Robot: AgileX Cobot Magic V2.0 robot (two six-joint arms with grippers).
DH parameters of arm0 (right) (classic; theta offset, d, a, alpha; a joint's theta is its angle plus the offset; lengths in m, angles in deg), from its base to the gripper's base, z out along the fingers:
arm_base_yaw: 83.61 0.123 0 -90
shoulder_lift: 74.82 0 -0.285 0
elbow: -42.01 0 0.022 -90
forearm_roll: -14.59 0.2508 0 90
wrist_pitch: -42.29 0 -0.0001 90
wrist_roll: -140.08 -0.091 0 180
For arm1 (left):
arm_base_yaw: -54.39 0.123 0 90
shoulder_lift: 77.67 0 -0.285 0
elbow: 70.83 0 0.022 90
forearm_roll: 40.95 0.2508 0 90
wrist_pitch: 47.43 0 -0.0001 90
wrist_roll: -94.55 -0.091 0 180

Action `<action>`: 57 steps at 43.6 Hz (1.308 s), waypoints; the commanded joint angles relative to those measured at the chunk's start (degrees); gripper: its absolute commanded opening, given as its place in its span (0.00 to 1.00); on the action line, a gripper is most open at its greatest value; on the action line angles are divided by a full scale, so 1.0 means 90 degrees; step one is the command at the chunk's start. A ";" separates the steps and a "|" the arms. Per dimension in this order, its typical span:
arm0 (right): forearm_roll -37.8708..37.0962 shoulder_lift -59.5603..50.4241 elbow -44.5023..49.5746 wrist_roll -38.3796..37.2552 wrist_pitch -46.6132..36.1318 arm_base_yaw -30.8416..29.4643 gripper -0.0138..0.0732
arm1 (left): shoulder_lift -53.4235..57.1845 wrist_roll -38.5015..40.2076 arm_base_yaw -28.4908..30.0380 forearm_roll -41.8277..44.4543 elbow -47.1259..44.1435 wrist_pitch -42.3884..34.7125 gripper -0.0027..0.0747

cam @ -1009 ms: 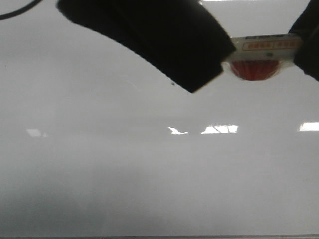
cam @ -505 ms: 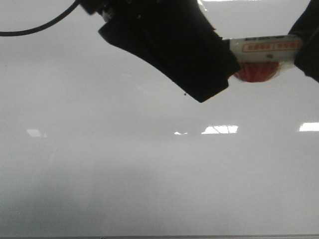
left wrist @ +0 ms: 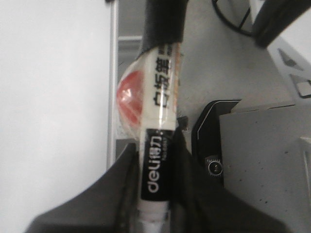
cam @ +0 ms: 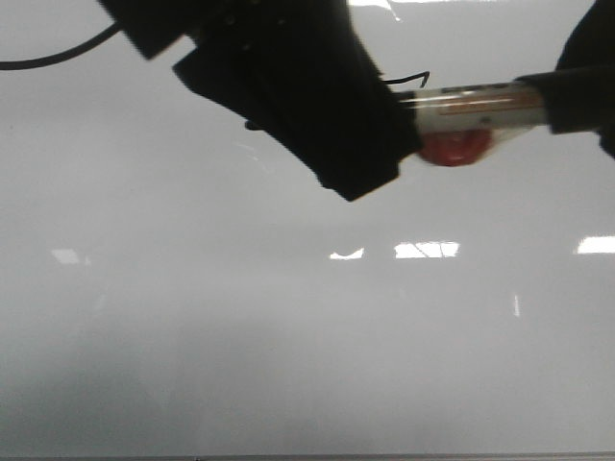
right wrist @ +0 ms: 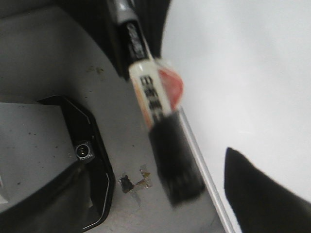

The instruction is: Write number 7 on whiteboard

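The whiteboard [cam: 288,336] is a glossy pale board that fills the front view, and it also shows in the left wrist view [left wrist: 48,107]. Part of a drawn number 7 shows on it. My left gripper [cam: 389,125] is shut on a white marker [cam: 471,101] and holds it level above the board. In the left wrist view the jaws [left wrist: 156,150] clamp the marker's black label. The marker's black cap [cam: 543,96] points at my right gripper [cam: 591,58]. In the right wrist view the cap [right wrist: 175,160] hangs free between two dark fingers [right wrist: 265,199]; the right gripper looks open.
A red round thing [cam: 456,147] sits right under the marker. The board's metal frame [left wrist: 112,97] borders a grey surface [left wrist: 233,63] with a black-edged grey block [left wrist: 252,145]. A black cable [cam: 58,58] crosses the top left. Bright light reflections [cam: 423,250] lie on the board.
My left gripper has moved to the left with the marker. The marker's black cap now shows outside my right gripper. The red thing has shifted left with the marker.
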 commanded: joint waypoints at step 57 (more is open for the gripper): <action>-0.0761 -0.0996 -0.0193 -0.0982 -0.0207 -0.1029 0.91 | 0.1091 0.6807 0.5318 0.3441 -0.3694 -0.7470 0.10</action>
